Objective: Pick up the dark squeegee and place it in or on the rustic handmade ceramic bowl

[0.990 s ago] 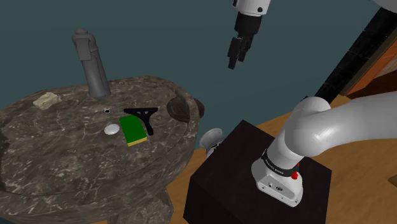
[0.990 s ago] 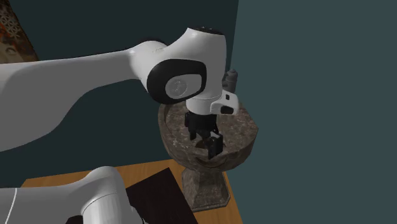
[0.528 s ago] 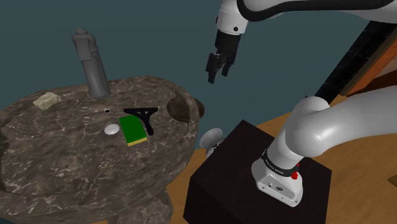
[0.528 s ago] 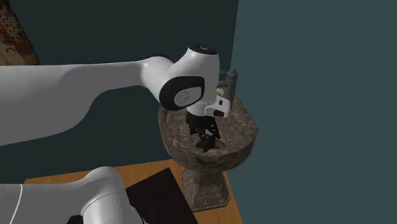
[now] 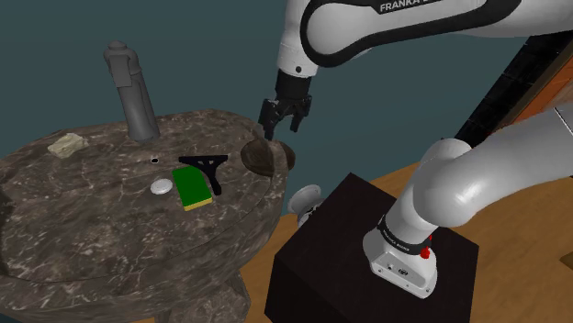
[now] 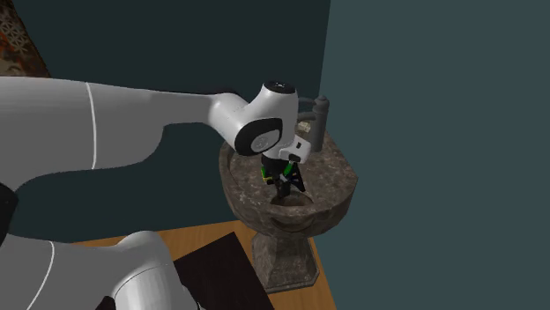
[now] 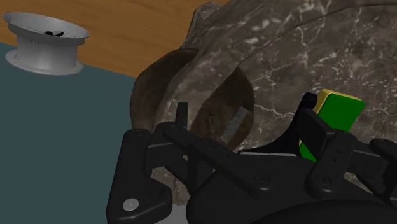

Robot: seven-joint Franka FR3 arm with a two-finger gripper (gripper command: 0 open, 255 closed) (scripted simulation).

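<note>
On the desk (image 5: 92, 229), the squeegee (image 5: 206, 167) lies just behind the sponge (image 5: 193, 189), touching it, with a disc (image 5: 162, 187) beside them on the shoulder view's left. The bowl (image 5: 264, 158) sits at the desk's edge on that view's right, the gripper (image 5: 281, 128) above it.

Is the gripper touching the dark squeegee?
Apart. In the shoulder view the gripper hangs above the brown bowl, and bare stone top lies between it and the squeegee.

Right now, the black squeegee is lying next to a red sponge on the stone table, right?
No, the sponge is green, not red. The shoulder view shows it next to the black squeegee on the stone table.
</note>
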